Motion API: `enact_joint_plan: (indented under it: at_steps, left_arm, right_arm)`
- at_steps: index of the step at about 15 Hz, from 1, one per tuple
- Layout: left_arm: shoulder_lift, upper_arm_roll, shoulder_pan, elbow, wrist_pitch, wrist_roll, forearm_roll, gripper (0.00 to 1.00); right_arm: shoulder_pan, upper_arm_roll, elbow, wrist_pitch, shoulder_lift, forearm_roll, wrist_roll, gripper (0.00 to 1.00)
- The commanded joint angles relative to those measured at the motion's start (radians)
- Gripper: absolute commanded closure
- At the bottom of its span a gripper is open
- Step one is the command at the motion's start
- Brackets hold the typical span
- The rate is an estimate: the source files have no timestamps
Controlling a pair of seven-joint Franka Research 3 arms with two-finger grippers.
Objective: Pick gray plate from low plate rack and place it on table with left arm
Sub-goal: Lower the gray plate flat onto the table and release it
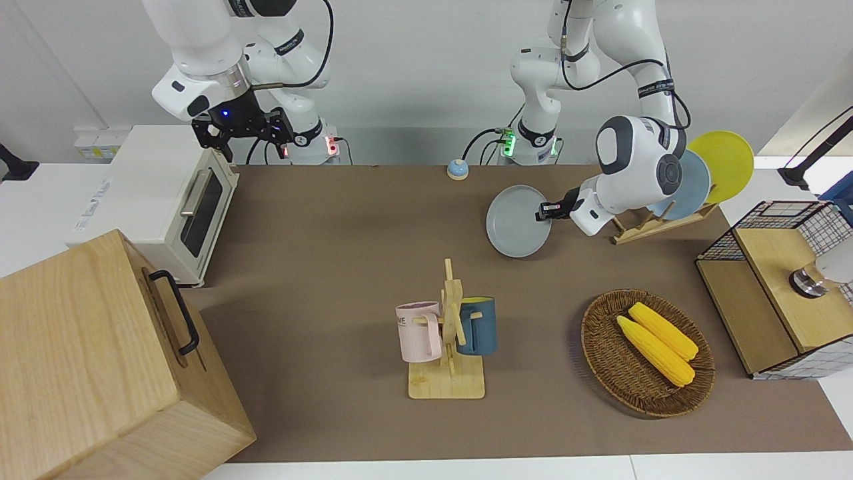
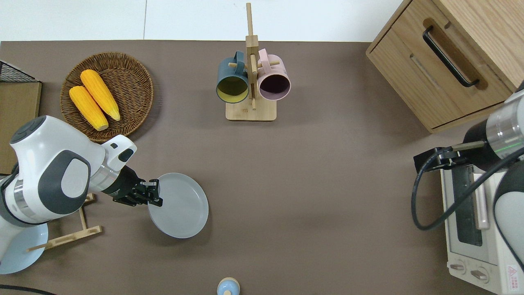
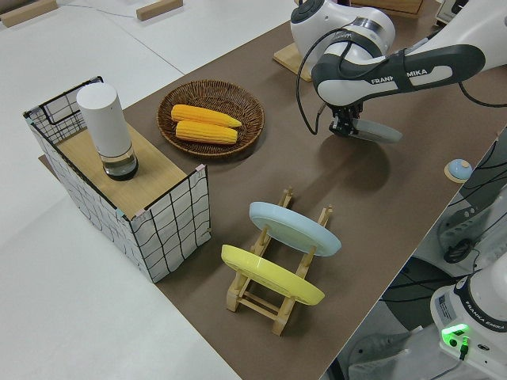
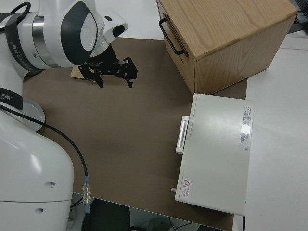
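My left arm (image 2: 53,180) extends toward 3 o'clock in the overhead view, left gripper (image 2: 152,196) clamped. My right arm (image 1: 200,60) is parked, fingers spread.

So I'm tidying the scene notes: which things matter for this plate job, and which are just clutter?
Job: gray plate, left gripper holding it, low rack, table.
Clutter: blue plate, yellow plate, mug stand, corn basket, toaster oven, wooden cabinet.
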Motion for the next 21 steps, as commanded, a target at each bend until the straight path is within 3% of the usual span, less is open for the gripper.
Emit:
enact_joint_plan:
  at_steps: [1,2,3,4,7,12,15,21]
  left_arm:
    - [-0.002,-0.009,-0.008,-0.026,0.042,-0.005,-0.013,1.0]
    - [-0.002,-0.009,-0.008,-0.026,0.042,-0.004,-0.009,1.0]
    - [-0.002,-0.008,-0.007,-0.026,0.041,-0.004,-0.007,0.85]
    - [-0.002,-0.007,-0.007,-0.026,0.041,0.007,-0.001,0.49]
    - [-0.009,-0.007,-0.008,-0.024,0.038,0.007,0.02,0.01]
    - [-0.067,0.014,-0.007,0.005,0.007,0.001,0.19,0.0]
    - [-0.095,0.037,-0.007,0.084,-0.037,-0.004,0.233,0.0]
    - [-0.133,0.029,-0.007,0.23,-0.103,-0.042,0.376,0.0]
  right_arm:
    - [-0.023,0.021,0.007,-0.011,-0.002,-0.006,0.012,0.017]
    - [-0.023,0.021,0.007,-0.011,-0.002,-0.005,0.012,0.017]
    - [-0.023,0.02,0.007,-0.011,-0.002,-0.005,0.012,0.017]
    - [-0.023,0.021,0.007,-0.011,-0.002,-0.005,0.012,0.017]
    - [-0.023,0.021,0.007,-0.011,-0.002,-0.005,0.012,0.017]
    - [-0.023,0.021,0.007,-0.011,-0.002,-0.005,0.012,0.017]
    - [-0.023,0.021,0.007,-0.011,-0.002,-0.005,0.012,0.017]
    - [-0.023,0.021,0.007,-0.011,-0.002,-0.005,0.012,0.017]
